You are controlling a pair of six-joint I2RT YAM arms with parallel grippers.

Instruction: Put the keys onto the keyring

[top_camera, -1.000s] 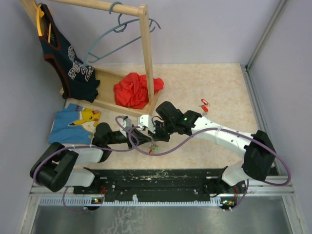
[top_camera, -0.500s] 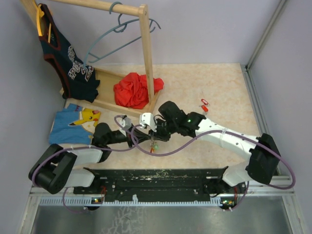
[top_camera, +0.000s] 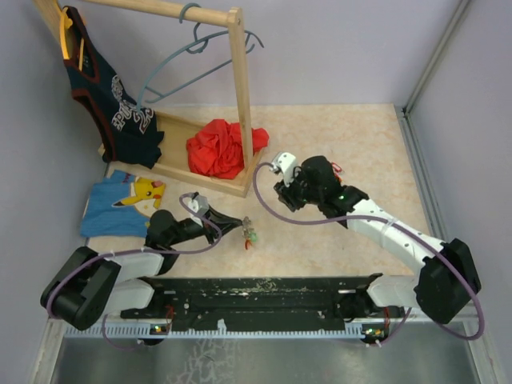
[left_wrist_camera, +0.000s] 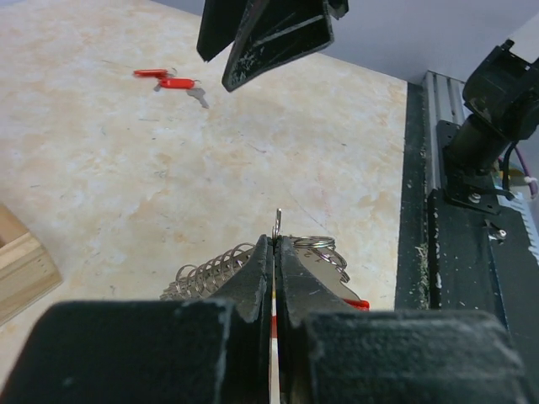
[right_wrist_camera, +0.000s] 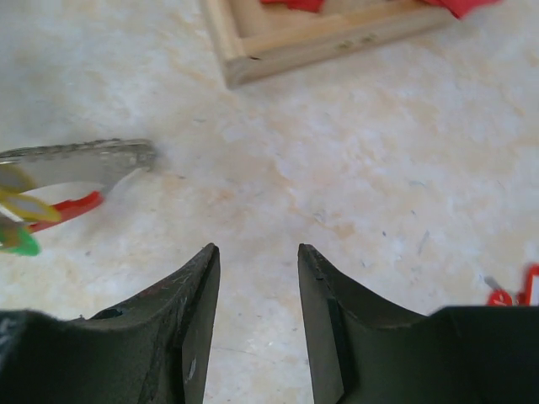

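Note:
My left gripper (left_wrist_camera: 277, 244) is shut on the keyring (left_wrist_camera: 277, 220); its thin wire tip sticks up between the jaws. A bunch of small wire rings (left_wrist_camera: 210, 265) and a red-headed key (left_wrist_camera: 358, 304) hang beside the fingers. From above, the left gripper (top_camera: 237, 227) is held well above the table with the coloured keys (top_camera: 250, 237) at its tip. My right gripper (right_wrist_camera: 257, 257) is open and holds nothing. It hovers over bare table, up and to the right (top_camera: 285, 194) of the bunch. Two red keys (left_wrist_camera: 173, 81) lie loose on the table, at the right edge (right_wrist_camera: 514, 290) of the right wrist view.
A wooden rack base (top_camera: 210, 178) with a red cloth (top_camera: 218, 148) stands just behind both grippers. A grey-blue hanger (top_camera: 192, 60) and a dark jersey (top_camera: 112, 96) hang on the rail. A blue shirt (top_camera: 120, 204) lies at the left. A purple cable (top_camera: 264, 196) loops off the right wrist.
The right gripper has opened and pulled back up and to the right, away from the left gripper. The left gripper stays shut on the keyring and has shifted slightly left.

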